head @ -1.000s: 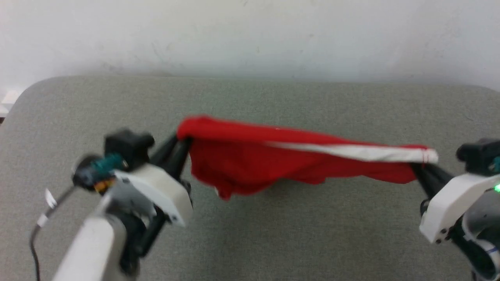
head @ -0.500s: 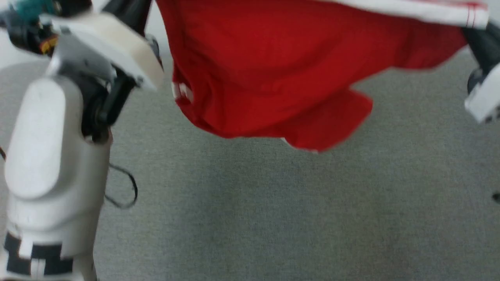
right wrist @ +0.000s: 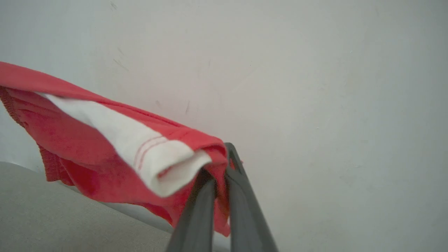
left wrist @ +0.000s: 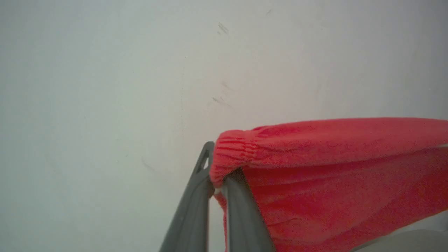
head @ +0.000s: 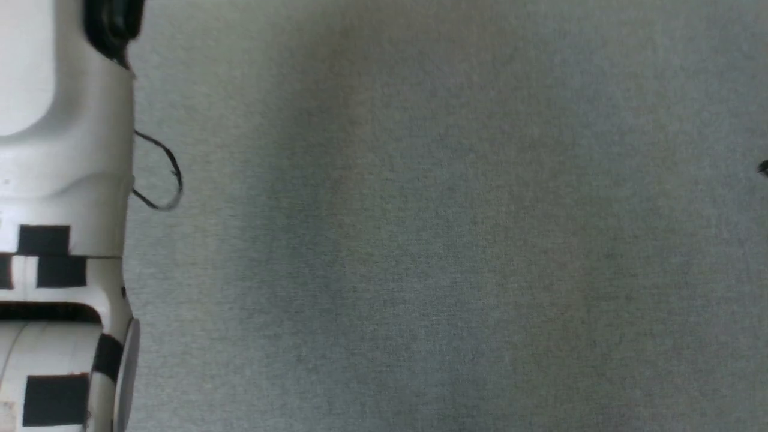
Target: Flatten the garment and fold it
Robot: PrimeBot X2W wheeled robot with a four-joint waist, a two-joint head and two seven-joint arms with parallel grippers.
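The head camera has tipped down to the grey tabletop (head: pixel 420 240). The garment (left wrist: pixel 332 168) hangs stretched above it, left claw (left wrist: pixel 218 175) and right claw (right wrist: pixel 218 171) each clamped on one end; I judge laying it flat comes next.

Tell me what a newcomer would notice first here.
The bright red garment hangs stretched before a pale wall, its gathered end pinched in the left gripper, its white-striped end in the right gripper. The head view shows a grey cloth surface beside a white forearm.
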